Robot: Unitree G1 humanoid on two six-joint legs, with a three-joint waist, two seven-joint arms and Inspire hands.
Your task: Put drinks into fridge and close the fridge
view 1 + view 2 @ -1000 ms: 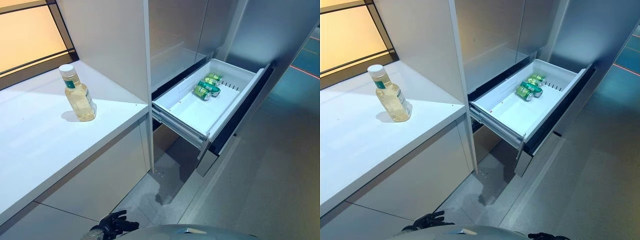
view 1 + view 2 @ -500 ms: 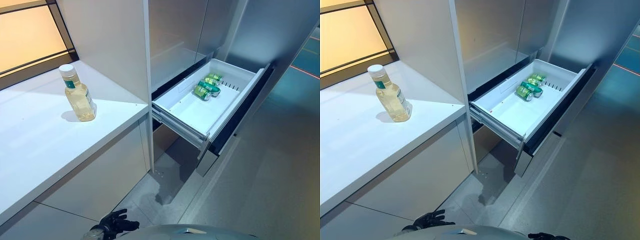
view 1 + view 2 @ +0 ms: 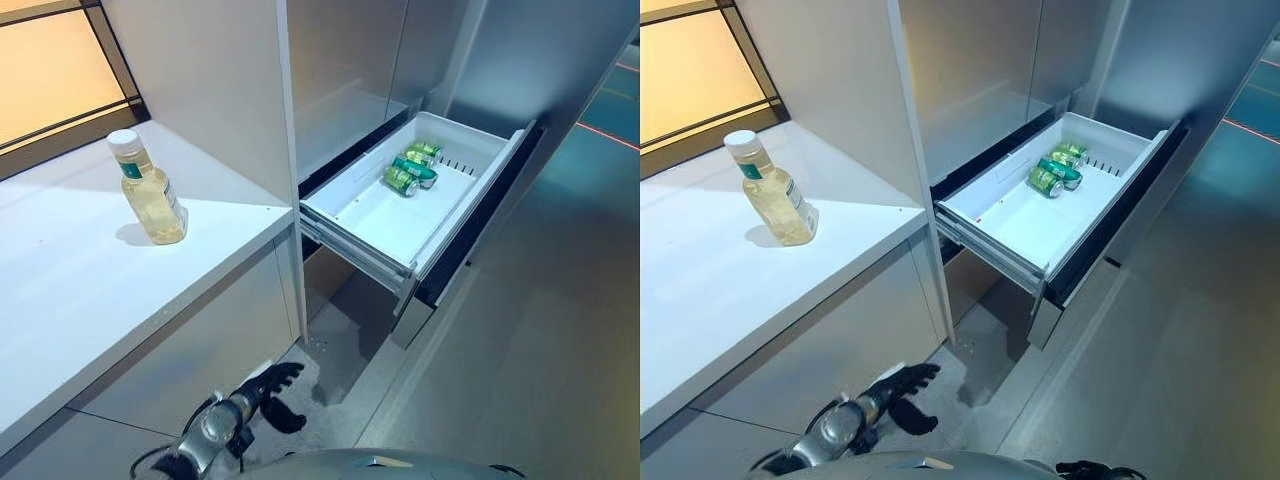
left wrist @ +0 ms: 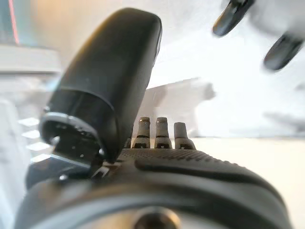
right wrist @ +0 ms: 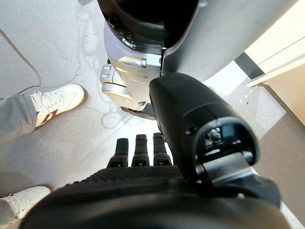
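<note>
A clear bottle (image 3: pixel 148 195) of pale yellow drink with a white cap stands upright on the white counter (image 3: pixel 90 290) at the left. The fridge's white drawer (image 3: pixel 395 225) is pulled out at the right, and green cans (image 3: pixel 410 170) lie at its far end. My left hand (image 3: pixel 265 385) is low in front of the counter's base, below the bottle, fingers straight and empty; it also shows in the left wrist view (image 4: pixel 190 171). My right hand (image 3: pixel 1085 468) hangs low at the bottom edge, fingers relaxed and empty in the right wrist view (image 5: pixel 143 191).
A tall white panel (image 3: pixel 210 90) divides the counter from the fridge. The drawer's dark front (image 3: pixel 480 215) juts out over the grey floor (image 3: pixel 540 360). A person's white shoes (image 5: pixel 52 102) stand on the floor close behind me.
My left hand has risen from the bottom edge and moved forward towards the counter's base. The view has shifted slightly. The bottle, cans and drawer have not moved.
</note>
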